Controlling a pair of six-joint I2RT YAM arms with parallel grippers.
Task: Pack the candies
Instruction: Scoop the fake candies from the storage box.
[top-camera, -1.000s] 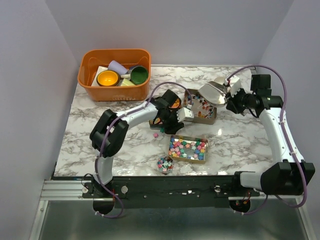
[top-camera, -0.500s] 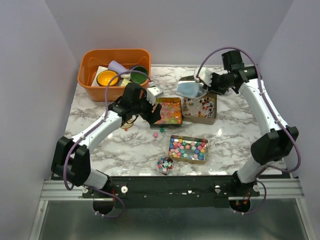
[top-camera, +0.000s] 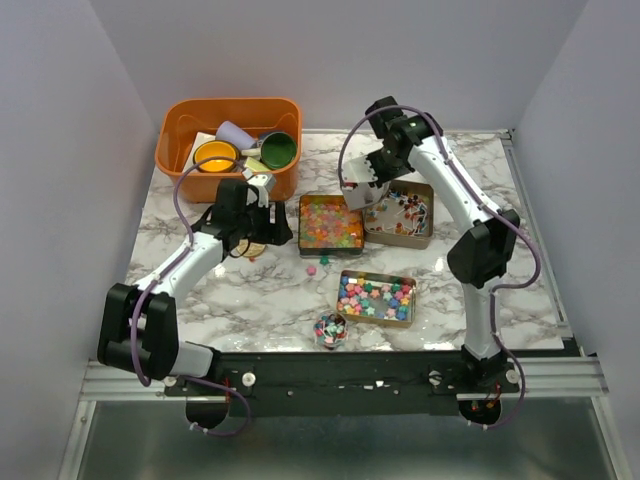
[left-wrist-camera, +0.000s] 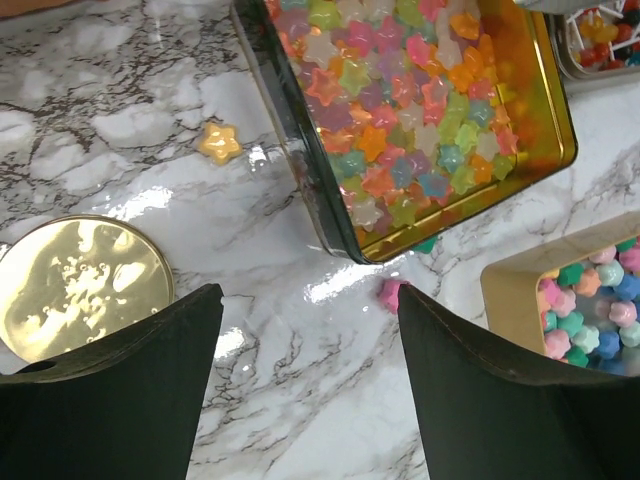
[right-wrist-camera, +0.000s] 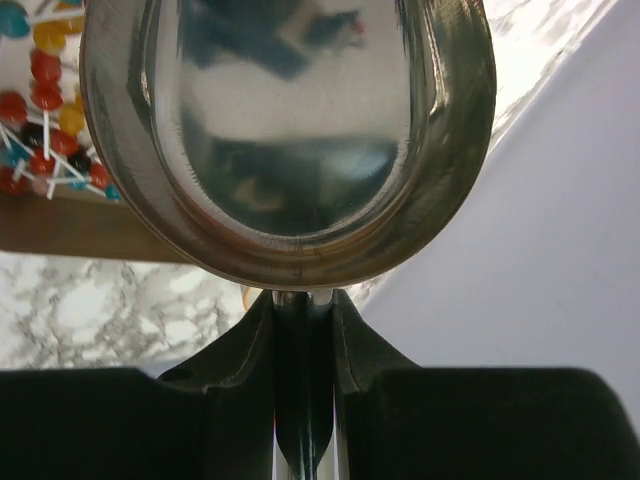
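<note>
Candies (top-camera: 331, 222) seen from above, in three open tins mid-way across the marble table (top-camera: 200, 290). Pastel stars in the gold tin (top-camera: 301, 222) at centre. Unwrapped red, yellow, blue and dark ones in the tan tin (top-camera: 400, 243) just beside it at 3 o'clock. Bright pink, blue, green and yellow ones in the third tin (top-camera: 375, 321) at 5 o'clock. More in a small round jar (top-camera: 331, 343) at 6 o'clock, near the front edge. Pink stray (top-camera: 311, 269) and green stray (top-camera: 324, 260) on bare marble between gold tin and jar. Orange basket (top-camera: 230, 185) of bowls at 10 o'clock. Left gripper (top-camera: 270, 230) low at 9 o'clock of the gold tin. Right gripper (top-camera: 380, 170) raised over the 12 o'clock ends of the gold and tan tins, clamped on a metal scoop (top-camera: 360, 190).

Left wrist: left gripper (left-wrist-camera: 310, 390) spread wide, black fingers (left-wrist-camera: 110, 390) well apart, only marble between them. Gold tin (left-wrist-camera: 300, 170) at 1 o'clock, full of pastel stars. Gold round lid (left-wrist-camera: 85, 280) flat at 9 o'clock, just beside one finger. Yellow stray (left-wrist-camera: 219, 142) at 11 o'clock, between lid and tin. Pink stray (left-wrist-camera: 390, 293) by the other fingertip, green stray (left-wrist-camera: 427, 243) against the tin's corner. Corner of the third tin (left-wrist-camera: 510, 300) at 3 o'clock.

Right wrist: right gripper (right-wrist-camera: 303, 350) pinched tight on the thin handle of the metal scoop (right-wrist-camera: 290, 130), shiny bowl across the upper frame. Unwrapped candies on sticks (right-wrist-camera: 40, 90) at 10 o'clock, inside the tan tin (right-wrist-camera: 80, 240).
</note>
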